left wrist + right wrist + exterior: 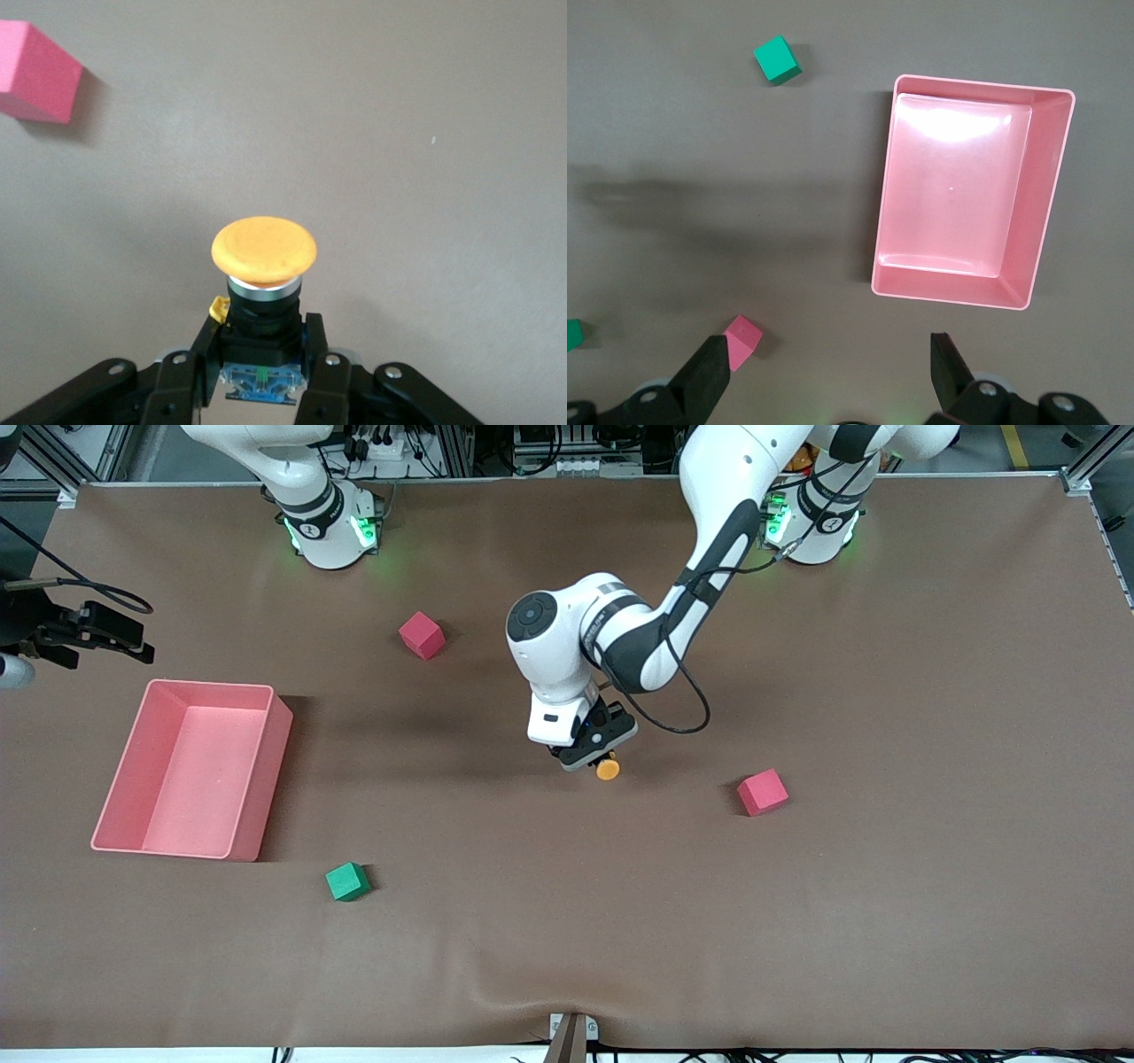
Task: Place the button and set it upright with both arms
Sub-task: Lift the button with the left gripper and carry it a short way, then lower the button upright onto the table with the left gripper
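The left claw (592, 758) is clamped on the black body of the button (608, 766), low over the middle of the desk (886, 921), between the pink-red cube (762, 792) toward the left arm's end and the green cube (346, 881) toward the right arm's end. In the left wrist view, the fingers (321, 367) pinch the black body from both sides, the bluish end sits between them, and the orange cap (264, 251) projects clear of the fingertips. The long axis of the button therefore runs in line with the fingers, cap outermost. In the front view, the cap shows beside the claw rather than under it, which suggests the axis is tilted, not yet vertical; the button is clear of the desk. The right claw (833, 376) is spread wide and holds nothing; it is high over the right arm's end of the desk, above the pink tray (1050, 199), and waits. The left arm is the nearer arm. The coming move likely depends on bringing the axis vertical, cap up.
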